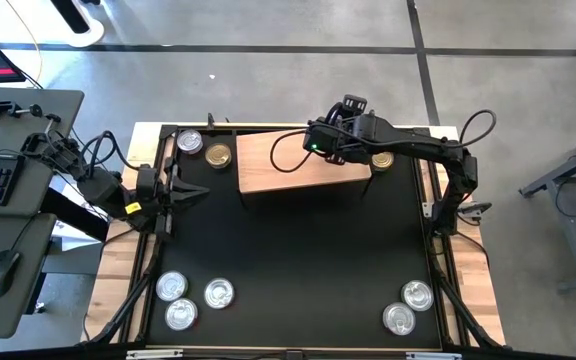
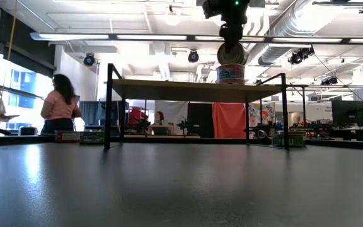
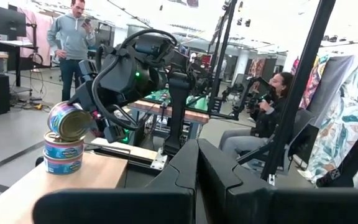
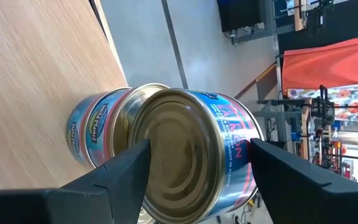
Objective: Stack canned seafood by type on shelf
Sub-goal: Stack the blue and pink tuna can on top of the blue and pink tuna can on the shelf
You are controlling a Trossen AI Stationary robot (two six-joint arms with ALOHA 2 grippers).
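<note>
The wooden shelf (image 1: 278, 165) stands at the far middle of the black mat. A stack of two blue-and-red tins (image 3: 63, 155) stands near the shelf's right end and also shows in the low view (image 2: 230, 74). My right gripper (image 1: 340, 140) is over that stack, shut on a third tin (image 4: 191, 149) of the same label, its gold lid facing the wrist camera. My left gripper (image 1: 196, 189) is shut and empty at the mat's left, level with the shelf's near edge. My right gripper pinches the tin's side wall (image 4: 238, 134) between its two fingers (image 4: 126, 168), one on each side. It comes from above, slanting down. The tin (image 3: 69, 120) is tilted just over the stack; I cannot tell whether its low edge touches the stack's top.
A silver tin (image 1: 190, 142) and a gold tin (image 1: 218, 156) lie left of the shelf, and a gold one (image 1: 381, 159) lies right of it. Three tins (image 1: 181, 300) lie near left and two (image 1: 408, 306) near right. People stand beyond the table.
</note>
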